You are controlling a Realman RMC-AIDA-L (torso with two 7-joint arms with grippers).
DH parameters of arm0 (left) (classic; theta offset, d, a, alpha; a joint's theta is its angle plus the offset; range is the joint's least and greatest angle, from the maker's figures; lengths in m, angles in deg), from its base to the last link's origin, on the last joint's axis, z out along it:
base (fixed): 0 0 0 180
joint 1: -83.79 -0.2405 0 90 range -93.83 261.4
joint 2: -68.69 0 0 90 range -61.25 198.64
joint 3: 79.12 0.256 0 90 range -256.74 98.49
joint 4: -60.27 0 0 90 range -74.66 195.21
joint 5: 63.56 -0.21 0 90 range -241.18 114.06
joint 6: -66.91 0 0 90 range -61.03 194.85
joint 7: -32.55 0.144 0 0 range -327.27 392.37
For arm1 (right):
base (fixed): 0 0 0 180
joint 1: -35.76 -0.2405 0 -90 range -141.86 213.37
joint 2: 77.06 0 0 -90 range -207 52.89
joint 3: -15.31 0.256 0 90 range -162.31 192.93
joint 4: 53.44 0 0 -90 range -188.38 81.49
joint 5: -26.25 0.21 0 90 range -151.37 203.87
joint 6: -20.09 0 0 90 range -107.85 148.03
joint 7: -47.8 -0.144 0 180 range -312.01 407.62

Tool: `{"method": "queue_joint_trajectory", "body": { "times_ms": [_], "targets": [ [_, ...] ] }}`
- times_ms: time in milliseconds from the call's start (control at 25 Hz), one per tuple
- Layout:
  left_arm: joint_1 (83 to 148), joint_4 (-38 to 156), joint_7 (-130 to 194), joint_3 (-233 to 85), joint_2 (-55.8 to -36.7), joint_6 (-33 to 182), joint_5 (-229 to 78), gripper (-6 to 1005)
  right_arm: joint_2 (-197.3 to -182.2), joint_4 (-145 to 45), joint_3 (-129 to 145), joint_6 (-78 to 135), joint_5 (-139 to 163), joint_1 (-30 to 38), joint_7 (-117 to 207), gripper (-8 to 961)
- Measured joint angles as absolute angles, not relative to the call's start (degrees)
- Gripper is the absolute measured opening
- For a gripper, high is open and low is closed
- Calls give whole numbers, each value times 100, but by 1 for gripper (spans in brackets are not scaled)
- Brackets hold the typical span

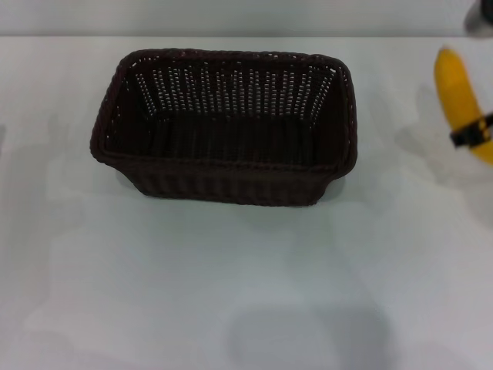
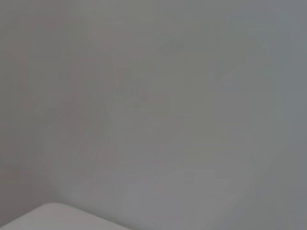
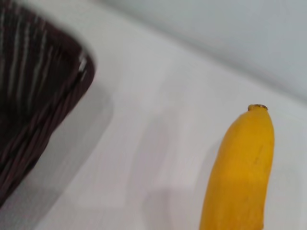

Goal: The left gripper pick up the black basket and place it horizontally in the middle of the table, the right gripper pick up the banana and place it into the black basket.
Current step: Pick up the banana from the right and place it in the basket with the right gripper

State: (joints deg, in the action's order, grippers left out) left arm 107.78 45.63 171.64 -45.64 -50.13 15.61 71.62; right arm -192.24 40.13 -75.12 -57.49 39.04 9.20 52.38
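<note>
Basket [image 1: 223, 127] position logged first: we found the black basket standing upright on the table [image 1: 231, 277], open side up, in the middle of the surface and toward the far half. Its long axis ran left to right across the head view, so it lay horizontally before the robot.

We saw the banana [image 1: 461, 100] at the right edge of the head view, well apart from the basket, its long axis running roughly from far to near with a slight lean outward at the near end. A thin black finger part of the right gripper [image 1: 471, 132] crossed the fruit like a band, so we recorded the pincer as clamped on the banana. The fruit hung just above the table.

In the right wrist view the banana's tip [image 3: 259, 109] pointed away from the camera, with a basket corner [image 3: 43, 96] off to one side.

We did not see the left gripper in any view; its wrist camera showed only a pale plain surface.
</note>
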Motion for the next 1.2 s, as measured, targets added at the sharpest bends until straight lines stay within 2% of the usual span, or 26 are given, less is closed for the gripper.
{"method": "queue_joint_trajectory", "body": {
  "times_ms": [360, 680, 920, 1200],
  "targets": [
    [10793, 4598, 17162, -4564, -5022, 1561, 7163, 792, -19232, 4066, -7194, -4373, 5395, 549, 7028, 503],
    [10796, 4664, 17136, -4564, -5029, 1567, 7161, 792, -19260, 2090, -7421, -3774, 7583, -540, 9609, 501],
    [10837, 4728, 17133, -4564, -5031, 1562, 7209, 792, -19286, 1472, -7527, -3494, 8391, -567, 10442, 531],
    [10804, 4749, 17275, -4564, -5041, 1499, 7468, 793, -19274, 1645, -7570, -3106, 9433, 13, 11155, 567]
  ]
}}
